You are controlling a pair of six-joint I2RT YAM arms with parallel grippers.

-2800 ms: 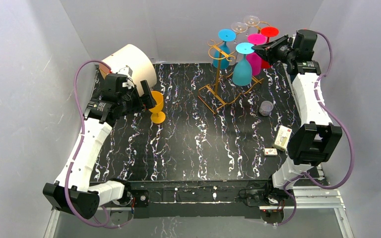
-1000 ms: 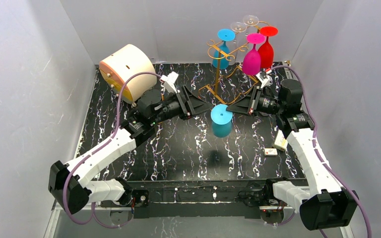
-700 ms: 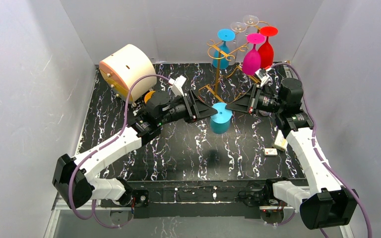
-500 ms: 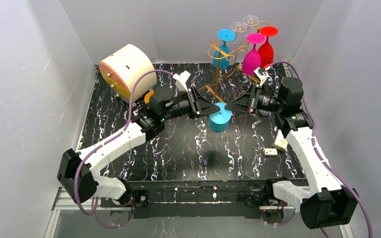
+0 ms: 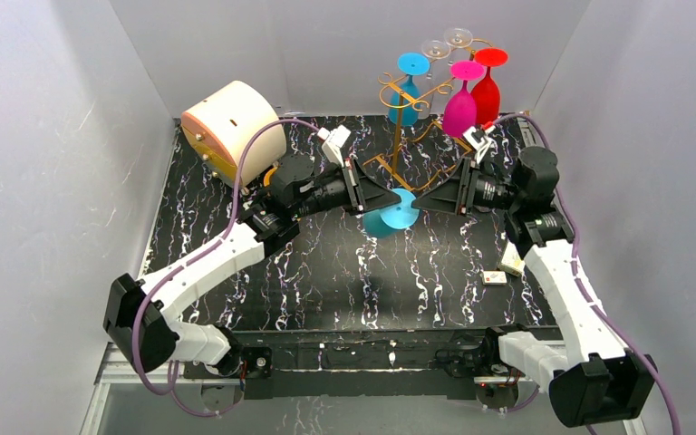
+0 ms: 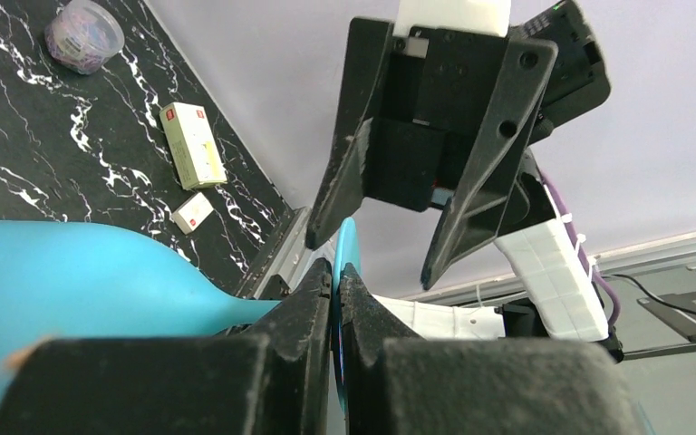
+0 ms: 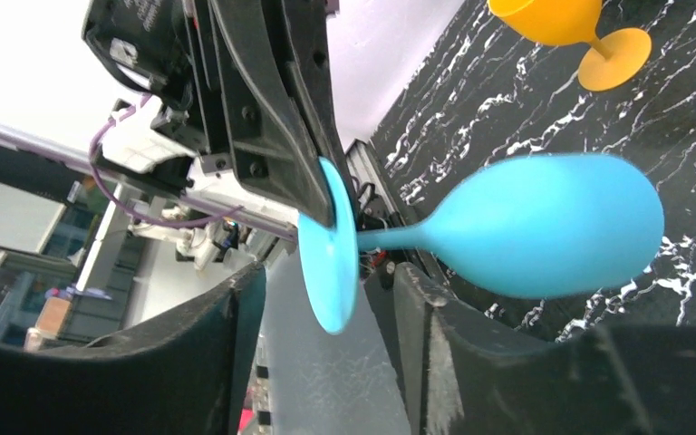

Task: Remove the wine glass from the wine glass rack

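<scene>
Since a sec ago we saw L gripper (image 6: 335, 272) clamp the foot of the blue wine glass (image 7: 544, 222); R gripper (image 7: 326, 290) had jaws apart. Glass hung tilted mid-air, off the wine glass rack (image 5: 400, 127). Prob. light, slick; we judged stem grip safer.

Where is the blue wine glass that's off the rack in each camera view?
Top external: blue wine glass at centre, tilted, between the two arms' tips.
Left wrist: blue wine glass at lower left, its foot edge-on between the fingers.
Right wrist: blue wine glass right of centre, its foot near the middle.
Shared landmark: left gripper, pinching the foot.
</scene>
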